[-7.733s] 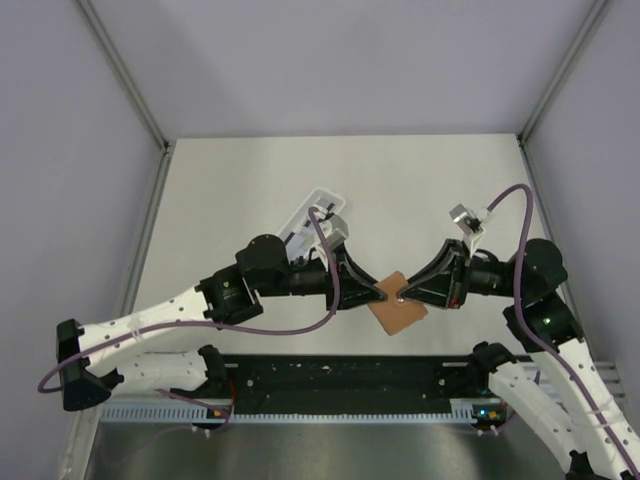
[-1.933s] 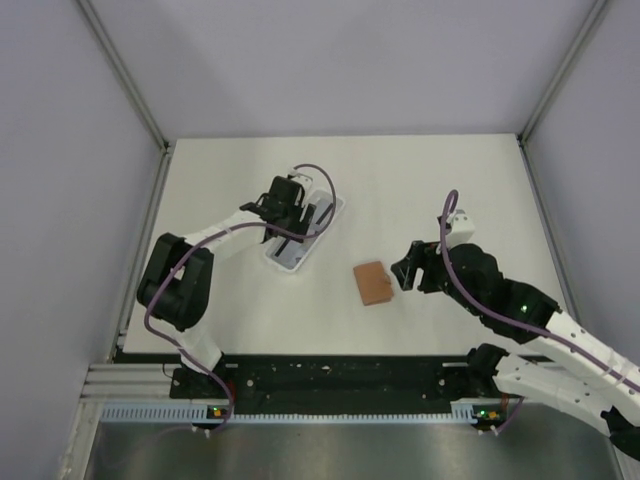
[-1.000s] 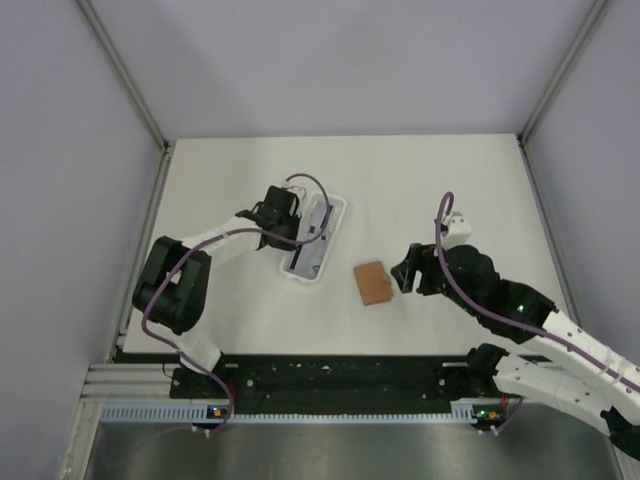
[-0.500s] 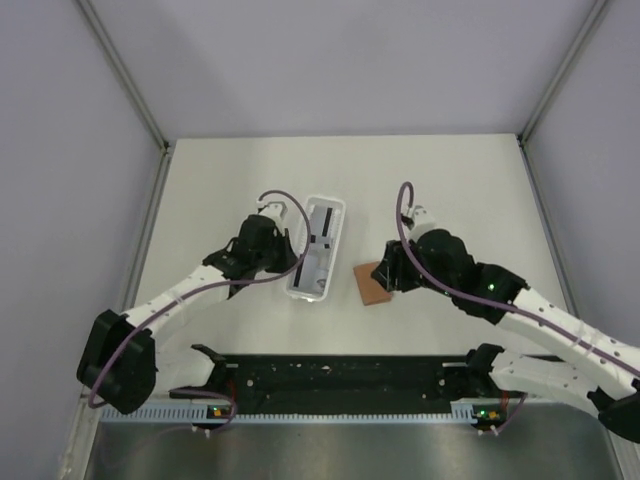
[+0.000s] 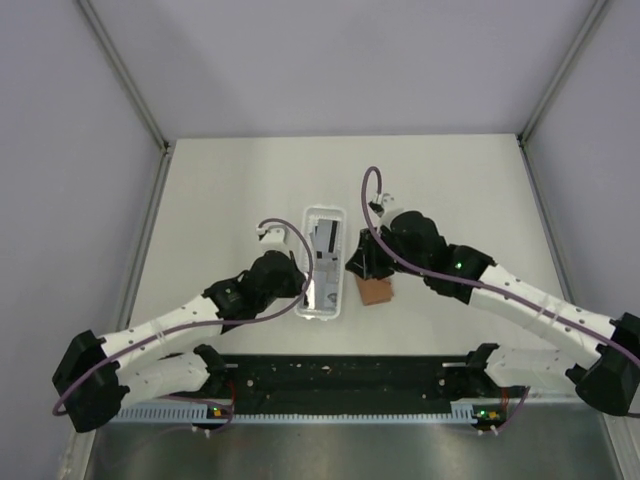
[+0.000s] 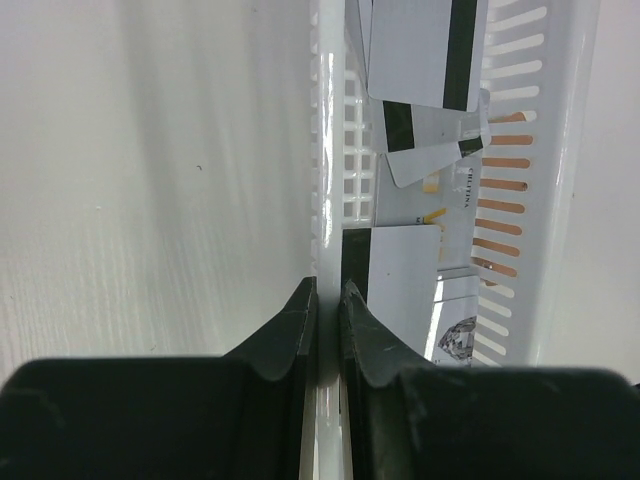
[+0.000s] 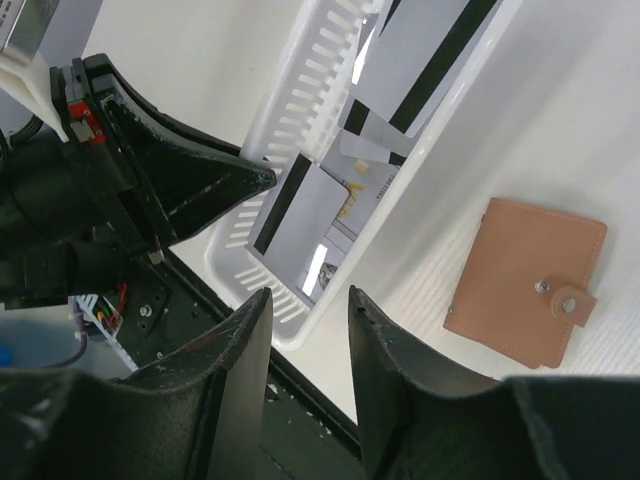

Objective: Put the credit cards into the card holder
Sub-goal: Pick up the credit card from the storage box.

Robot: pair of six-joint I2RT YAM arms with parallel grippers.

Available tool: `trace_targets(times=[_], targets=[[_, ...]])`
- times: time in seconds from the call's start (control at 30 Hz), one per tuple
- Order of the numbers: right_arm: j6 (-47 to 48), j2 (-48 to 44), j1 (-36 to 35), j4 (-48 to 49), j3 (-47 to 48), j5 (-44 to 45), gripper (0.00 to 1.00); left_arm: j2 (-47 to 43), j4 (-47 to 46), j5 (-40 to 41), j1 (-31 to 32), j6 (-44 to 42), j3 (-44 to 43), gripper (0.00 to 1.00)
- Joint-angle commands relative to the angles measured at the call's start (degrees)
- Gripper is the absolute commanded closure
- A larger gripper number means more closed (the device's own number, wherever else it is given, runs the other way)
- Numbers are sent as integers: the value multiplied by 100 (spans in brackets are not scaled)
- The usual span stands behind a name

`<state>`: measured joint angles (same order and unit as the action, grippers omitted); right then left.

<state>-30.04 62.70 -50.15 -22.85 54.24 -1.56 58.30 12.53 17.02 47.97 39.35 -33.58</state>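
Small print on one card (image 6: 452, 198) in the tray (image 6: 566, 150) is unreadably blurred.

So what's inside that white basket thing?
Several grey cards with dark stripes lie overlapping in the white tray. The top ones cover parts of those beneath, so an exact count is not possible.

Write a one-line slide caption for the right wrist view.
Open right gripper poised over the white tray of credit cards; left gripper pinches the tray's wall; closed card holder lies alongside.
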Motion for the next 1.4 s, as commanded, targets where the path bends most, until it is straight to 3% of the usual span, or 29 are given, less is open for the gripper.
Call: trace_targets(times=[0.0, 0.67, 1.0, 1.37], targets=[[-81, 391, -56, 527, 447, -274, 63, -153, -137, 873, 309, 503, -95, 100], [649, 1956, -250, 712, 851, -846, 61, -65, -190, 1234, 697, 635, -271, 100], [350, 2536, -302, 423, 1255, -47, 61, 49, -41, 1392, 723, 740, -394, 100], [7, 3099, -390, -52, 1686, 437, 54, 225, 205, 1638, 741, 872, -641, 100]])
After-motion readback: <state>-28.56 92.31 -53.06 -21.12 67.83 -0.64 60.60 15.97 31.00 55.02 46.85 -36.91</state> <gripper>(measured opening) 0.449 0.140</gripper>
